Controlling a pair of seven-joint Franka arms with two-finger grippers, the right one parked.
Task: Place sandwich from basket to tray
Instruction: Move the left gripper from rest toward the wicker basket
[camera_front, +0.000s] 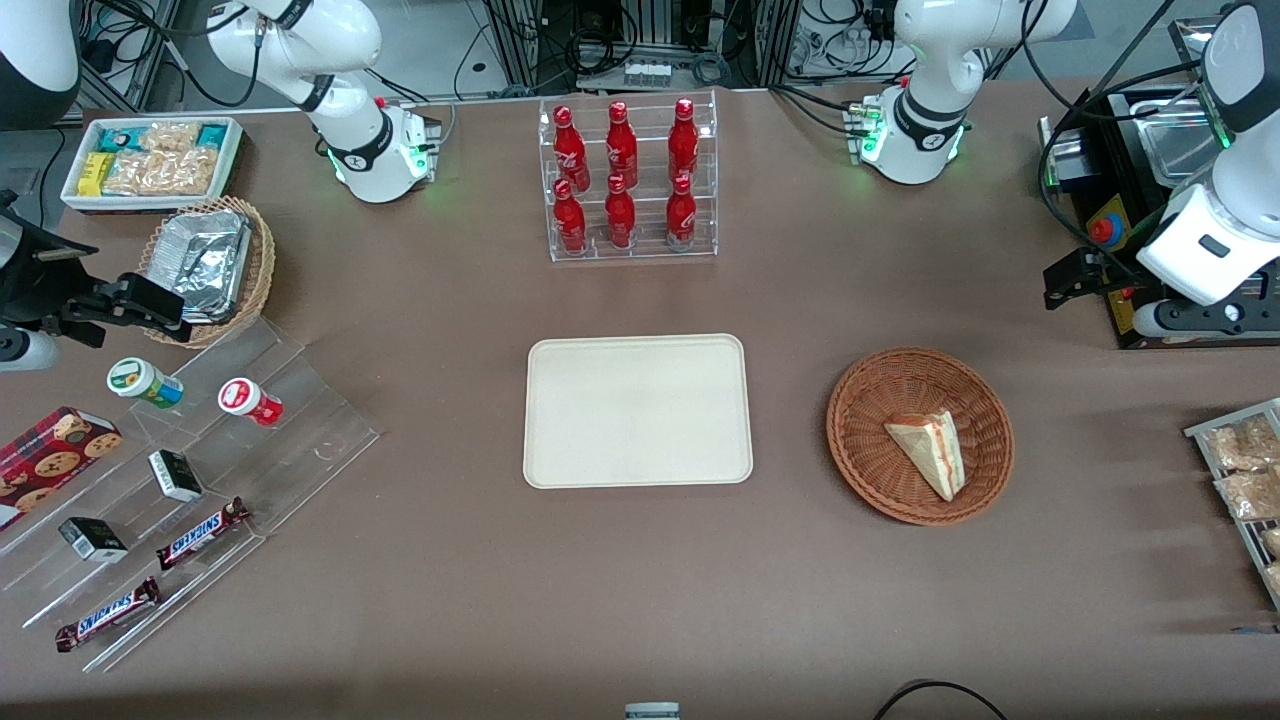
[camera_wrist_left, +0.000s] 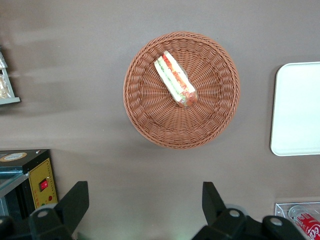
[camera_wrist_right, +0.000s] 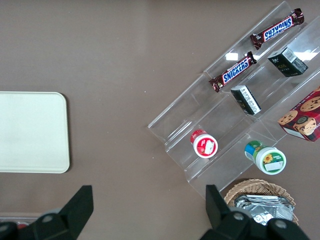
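The sandwich (camera_front: 930, 452) is a pale bread wedge lying in the round reddish-brown basket (camera_front: 860, 400). In the left wrist view the sandwich (camera_wrist_left: 175, 80) shows its red and green filling, in the middle of the basket (camera_wrist_left: 150, 120). The cream-white tray (camera_front: 637, 410) lies flat beside the basket, toward the parked arm's end, with nothing on it; its edge shows in the left wrist view (camera_wrist_left: 297, 107). My left gripper (camera_front: 1078, 278) hangs high over the table, farther from the front camera than the basket. The gripper (camera_wrist_left: 145, 192) is open and holds nothing.
A clear rack of red bottles (camera_front: 628, 180) stands farther from the front camera than the tray. A black box with a red button (camera_front: 1105, 232) sits below the gripper. A rack of snack packets (camera_front: 1245, 470) lies at the working arm's end. A clear stepped shelf (camera_front: 300, 440) stands at the parked arm's end.
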